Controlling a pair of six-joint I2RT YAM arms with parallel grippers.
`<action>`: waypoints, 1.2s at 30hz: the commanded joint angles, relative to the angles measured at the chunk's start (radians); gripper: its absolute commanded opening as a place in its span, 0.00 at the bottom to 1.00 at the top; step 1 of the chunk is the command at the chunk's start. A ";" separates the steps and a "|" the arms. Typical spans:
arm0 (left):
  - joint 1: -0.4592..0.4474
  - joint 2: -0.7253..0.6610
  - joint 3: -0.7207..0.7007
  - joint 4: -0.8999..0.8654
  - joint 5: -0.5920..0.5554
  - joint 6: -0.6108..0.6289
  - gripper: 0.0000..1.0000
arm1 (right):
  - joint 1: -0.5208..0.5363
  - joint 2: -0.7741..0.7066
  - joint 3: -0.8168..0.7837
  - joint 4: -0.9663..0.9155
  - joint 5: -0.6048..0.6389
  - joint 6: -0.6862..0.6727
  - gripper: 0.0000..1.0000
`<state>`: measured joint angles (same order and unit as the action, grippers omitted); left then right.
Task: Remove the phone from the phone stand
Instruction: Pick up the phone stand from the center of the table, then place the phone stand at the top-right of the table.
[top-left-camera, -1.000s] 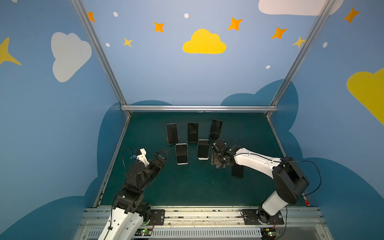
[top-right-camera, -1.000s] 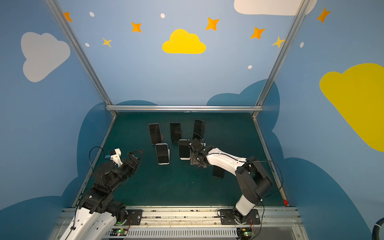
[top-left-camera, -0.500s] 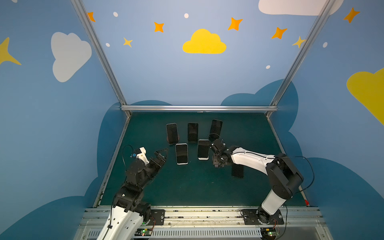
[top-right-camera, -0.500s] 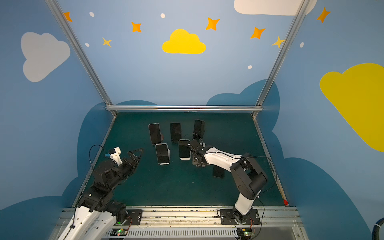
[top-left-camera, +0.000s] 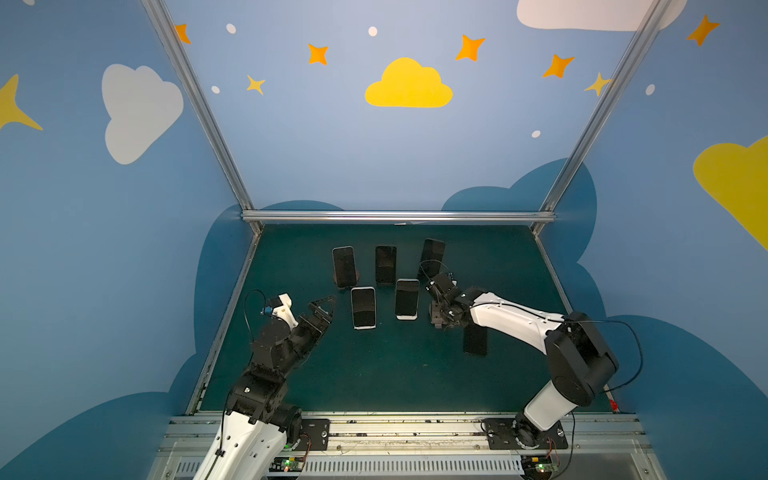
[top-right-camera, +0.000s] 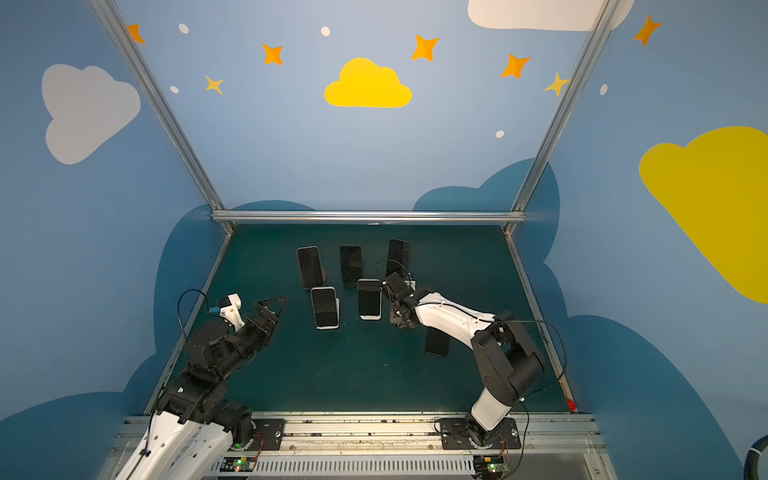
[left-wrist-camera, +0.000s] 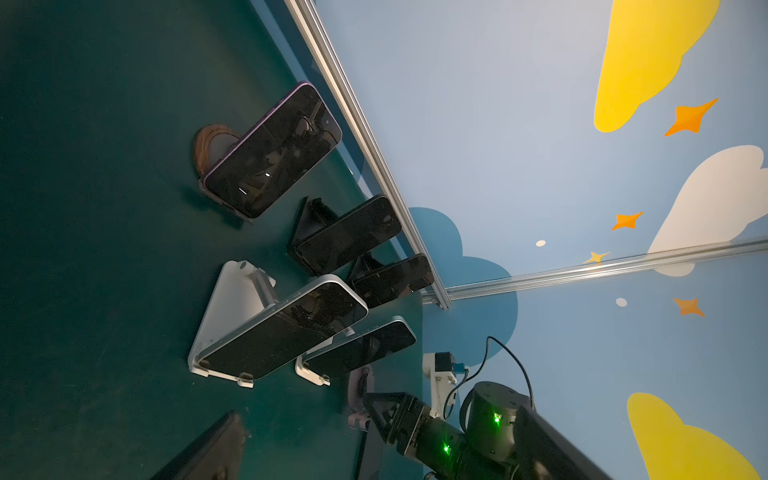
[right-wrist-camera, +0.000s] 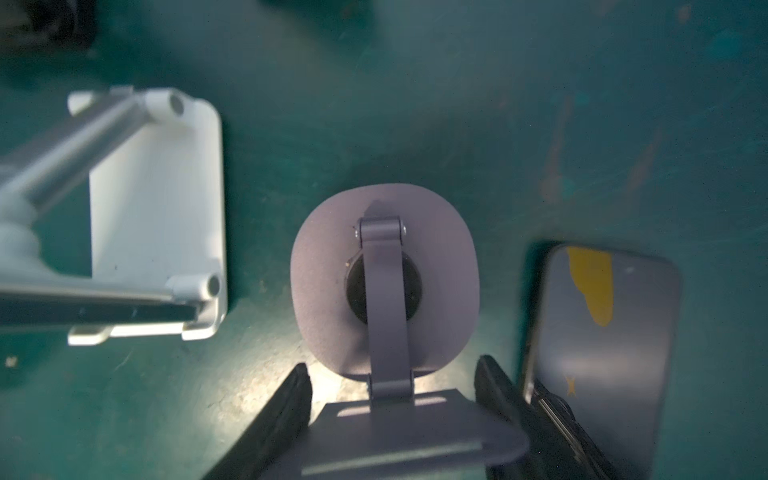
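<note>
Beside lilac phone stand, flat phone

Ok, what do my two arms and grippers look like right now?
The left arm and right arm have white shells with black joints. The left gripper is black, with triangular open-frame fingers; the right gripper has black fingers too. A white camera mount with a blue plug and a looping black cable sit at the left wrist.
</note>
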<state>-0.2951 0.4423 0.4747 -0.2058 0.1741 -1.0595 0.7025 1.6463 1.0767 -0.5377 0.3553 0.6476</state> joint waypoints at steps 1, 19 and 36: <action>-0.001 -0.003 0.033 0.024 0.008 -0.008 1.00 | -0.036 -0.040 0.081 -0.036 0.048 -0.079 0.56; -0.001 -0.092 0.044 -0.023 -0.036 -0.024 1.00 | -0.464 0.256 0.451 -0.159 -0.202 -0.205 0.54; -0.001 -0.068 0.064 -0.044 -0.002 -0.024 1.00 | -0.571 0.610 0.861 -0.367 -0.202 -0.231 0.62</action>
<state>-0.2947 0.3714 0.5198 -0.2443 0.1703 -1.0901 0.1379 2.2314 1.8858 -0.8181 0.1509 0.4244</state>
